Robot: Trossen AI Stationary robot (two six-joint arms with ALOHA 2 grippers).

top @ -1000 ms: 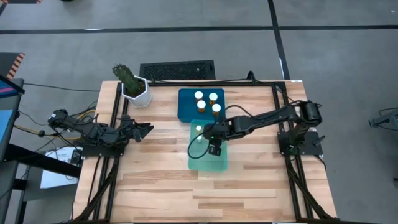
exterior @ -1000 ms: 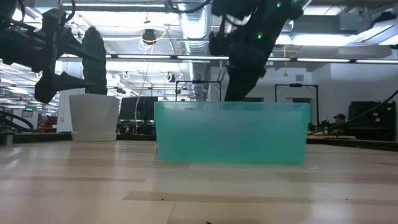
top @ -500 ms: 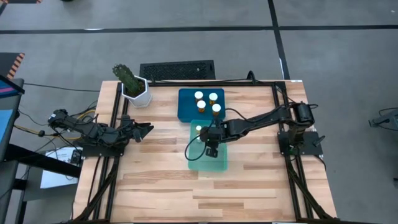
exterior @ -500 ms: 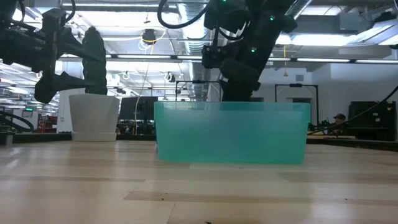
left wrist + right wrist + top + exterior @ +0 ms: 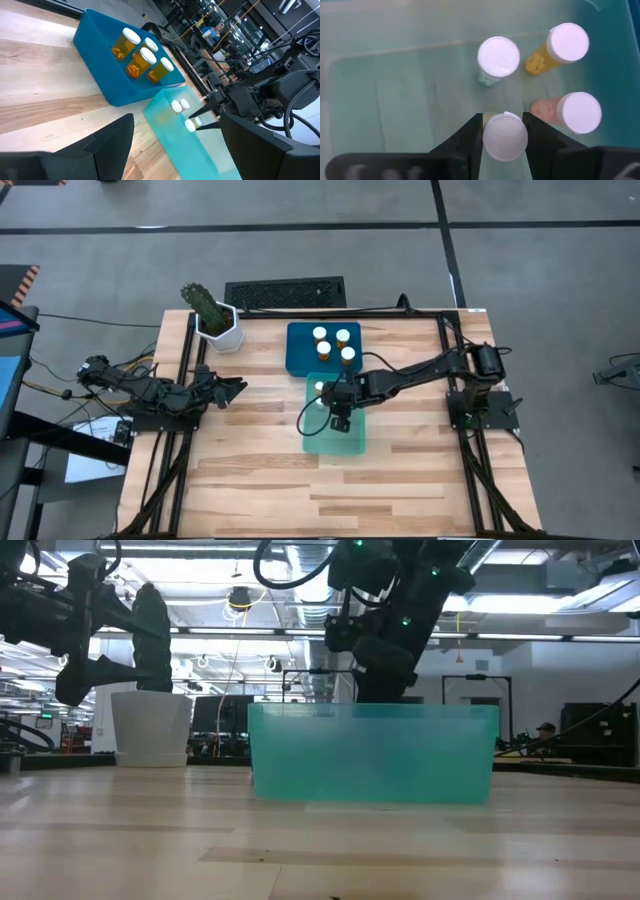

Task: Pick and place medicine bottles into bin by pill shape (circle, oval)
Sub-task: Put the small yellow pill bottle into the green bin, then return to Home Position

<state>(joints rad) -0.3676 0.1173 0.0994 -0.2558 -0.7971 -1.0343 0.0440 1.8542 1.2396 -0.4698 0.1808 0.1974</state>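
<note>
High view: we see the wooden table (image 5: 260,470) with two bins near its centre. The dark blue bin (image 5: 300,350) holds four medicine bottles (image 5: 333,343), all standing upright with white caps facing the camera. The teal bin (image 5: 335,442) touches the blue bin's near edge; two white caps show in it near its far left corner. The right gripper (image 5: 340,420) hangs over the teal bin. The left gripper (image 5: 232,388) waits over the table's left edge, well apart from both bins. A white plant pot (image 5: 221,330) stands at the far left corner.

Low view: the teal bin's (image 5: 372,755) frosted wall hides its contents. The right gripper's (image 5: 385,680) body stands just above the rim. The plant pot (image 5: 150,728) is to the left.

Left wrist view: the blue bin (image 5: 100,75) holds four amber bottles grouped together, caps up. The teal bin (image 5: 172,135) shows three white caps, one of them between the right gripper's fingers (image 5: 202,125).

Right wrist view: the right gripper (image 5: 504,131) is closed around a capped bottle (image 5: 505,137), the fingers pressing both sides of the cap. The bottle's long axis is vertical, cap towards the camera, above the teal bin's floor (image 5: 410,100). Three more bottles stand upright in the bin beyond it.

The left gripper is open, but we cannot tell how far.
</note>
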